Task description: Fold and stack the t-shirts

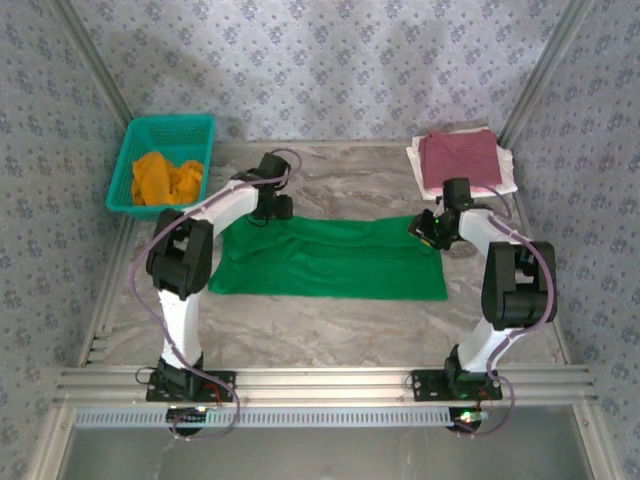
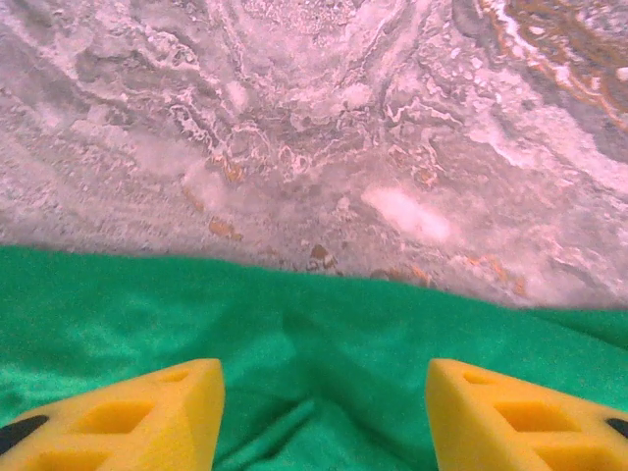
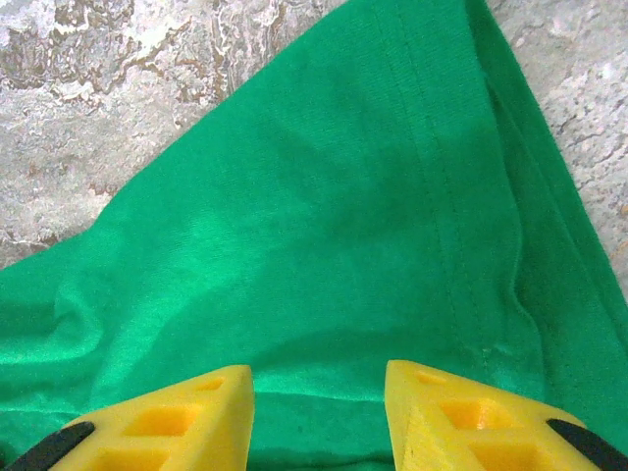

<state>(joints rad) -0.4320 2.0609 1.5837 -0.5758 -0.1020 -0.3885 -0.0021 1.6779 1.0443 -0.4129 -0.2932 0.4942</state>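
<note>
Top external: green t-shirt [image 1: 330,260] lies spread as a long flat band across the middle of the table [image 1: 300,335], between the two arms. Left gripper [image 1: 272,210] sits over its far left corner, right gripper [image 1: 428,228] over its far right corner. Maroon t-shirt [image 1: 460,158] lies folded on a white t-shirt [image 1: 507,184] at the far right. Orange t-shirt [image 1: 165,178] lies crumpled in the teal basket [image 1: 170,121] at the far left.

Left wrist: left gripper [image 2: 319,385] has its yellow fingers [image 2: 167,412] well apart. Nothing is pinched. Green cloth [image 2: 294,324] lies beneath and between them, a soft crease running up the gap. Far edge of the cloth lies just ahead, bare marbled table [image 2: 294,147] beyond.

Right wrist: right gripper [image 3: 319,385] has its jaws apart, narrower than the left. Green cloth [image 3: 294,226] lies flat below and is not clamped. A stitched seam [image 3: 437,206] runs toward the corner, with table on both sides of it.

Judgement: the green shirt is mid-fold, lengthwise fold apparently laid, neither arm gripping. Stack holds two; orange is not yet begun.

Next move calls for a fresh grasp at one end, taking all layers together, and a fold across the band. Then carry it to the maroon pile. Risk: pinching the top layer alone, which would undo the fold.
</note>
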